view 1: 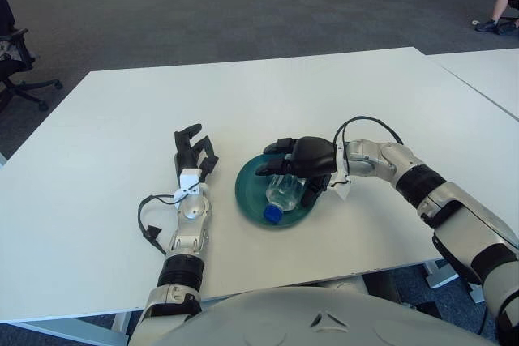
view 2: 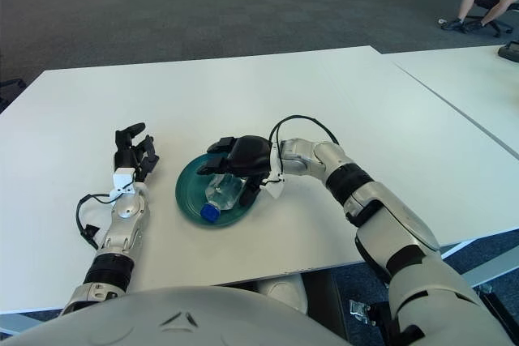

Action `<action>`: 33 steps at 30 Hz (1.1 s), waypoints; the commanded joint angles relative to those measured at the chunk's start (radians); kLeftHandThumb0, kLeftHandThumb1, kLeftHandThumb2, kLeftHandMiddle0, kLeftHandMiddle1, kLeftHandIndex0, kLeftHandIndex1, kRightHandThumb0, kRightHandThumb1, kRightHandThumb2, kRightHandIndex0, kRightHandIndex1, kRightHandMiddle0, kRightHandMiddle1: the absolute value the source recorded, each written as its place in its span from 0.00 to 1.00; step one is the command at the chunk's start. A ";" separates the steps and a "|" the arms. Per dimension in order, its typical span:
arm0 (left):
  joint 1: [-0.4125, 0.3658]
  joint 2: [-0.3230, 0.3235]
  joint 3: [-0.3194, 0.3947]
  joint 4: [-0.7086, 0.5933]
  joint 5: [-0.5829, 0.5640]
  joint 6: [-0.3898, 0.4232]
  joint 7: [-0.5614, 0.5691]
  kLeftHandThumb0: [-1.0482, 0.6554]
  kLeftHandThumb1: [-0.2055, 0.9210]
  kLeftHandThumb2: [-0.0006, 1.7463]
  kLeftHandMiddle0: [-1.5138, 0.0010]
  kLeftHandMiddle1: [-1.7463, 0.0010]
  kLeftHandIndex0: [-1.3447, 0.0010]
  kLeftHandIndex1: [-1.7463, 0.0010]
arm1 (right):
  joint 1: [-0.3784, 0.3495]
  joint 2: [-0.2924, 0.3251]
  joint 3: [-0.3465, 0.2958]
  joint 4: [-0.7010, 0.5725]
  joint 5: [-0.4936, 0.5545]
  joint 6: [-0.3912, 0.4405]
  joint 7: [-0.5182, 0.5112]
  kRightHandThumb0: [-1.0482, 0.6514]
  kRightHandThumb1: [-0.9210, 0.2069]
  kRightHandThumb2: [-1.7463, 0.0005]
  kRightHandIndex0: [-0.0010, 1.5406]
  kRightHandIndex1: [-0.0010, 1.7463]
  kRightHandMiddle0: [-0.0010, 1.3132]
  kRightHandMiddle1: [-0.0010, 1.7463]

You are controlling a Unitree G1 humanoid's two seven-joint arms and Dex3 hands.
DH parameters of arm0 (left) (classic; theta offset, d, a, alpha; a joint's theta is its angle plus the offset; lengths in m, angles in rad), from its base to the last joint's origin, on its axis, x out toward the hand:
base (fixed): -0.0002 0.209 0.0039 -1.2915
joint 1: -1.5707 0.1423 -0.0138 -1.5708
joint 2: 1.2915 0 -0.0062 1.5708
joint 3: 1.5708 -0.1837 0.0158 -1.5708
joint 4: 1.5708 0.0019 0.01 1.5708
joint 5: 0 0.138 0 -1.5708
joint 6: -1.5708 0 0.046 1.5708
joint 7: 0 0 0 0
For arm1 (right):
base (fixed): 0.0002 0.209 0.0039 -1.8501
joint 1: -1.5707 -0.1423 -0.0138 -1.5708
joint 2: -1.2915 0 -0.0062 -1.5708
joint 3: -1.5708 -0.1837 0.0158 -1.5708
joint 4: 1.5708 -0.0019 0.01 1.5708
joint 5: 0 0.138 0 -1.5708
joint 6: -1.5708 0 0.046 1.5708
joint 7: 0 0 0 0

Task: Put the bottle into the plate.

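On the white table (view 1: pixel 340 95), near its front edge, the right hand (view 1: pixel 304 160) arches over the green plate (view 1: pixel 247 192), fingers spread over the bottle (view 1: pixel 284 194) lying inside. The left hand (view 1: pixel 195 154) is raised beside the plate, fingers relaxed.

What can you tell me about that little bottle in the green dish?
The bottle is small, clear plastic with a blue cap. It lies on its side inside the round green plate, cap pointing toward the robot, near the plate's front rim. The right robot hand is over its far end with fingers spread around it; whether they touch it is unclear. The left robot hand shows left of the plate.
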 commanded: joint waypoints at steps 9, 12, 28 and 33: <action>-0.022 0.012 0.009 0.007 -0.008 0.001 -0.010 0.26 1.00 0.43 0.71 0.69 0.90 0.37 | -0.021 -0.009 -0.046 -0.026 0.016 -0.016 0.018 0.00 0.00 0.65 0.00 0.00 0.00 0.00; -0.023 0.012 0.011 0.008 -0.010 0.000 -0.013 0.27 1.00 0.43 0.71 0.69 0.89 0.36 | -0.018 -0.005 -0.063 -0.035 0.015 -0.011 0.004 0.00 0.00 0.65 0.00 0.00 0.00 0.00; -0.035 0.021 0.018 0.034 -0.032 -0.012 -0.037 0.26 1.00 0.44 0.72 0.69 0.90 0.36 | -0.027 0.011 -0.175 -0.041 0.169 -0.015 0.017 0.00 0.00 0.62 0.00 0.00 0.02 0.01; -0.041 0.023 0.023 0.055 -0.042 -0.036 -0.042 0.26 1.00 0.45 0.73 0.69 0.91 0.36 | -0.037 0.030 -0.228 -0.014 0.314 0.012 0.078 0.00 0.00 0.60 0.00 0.00 0.03 0.02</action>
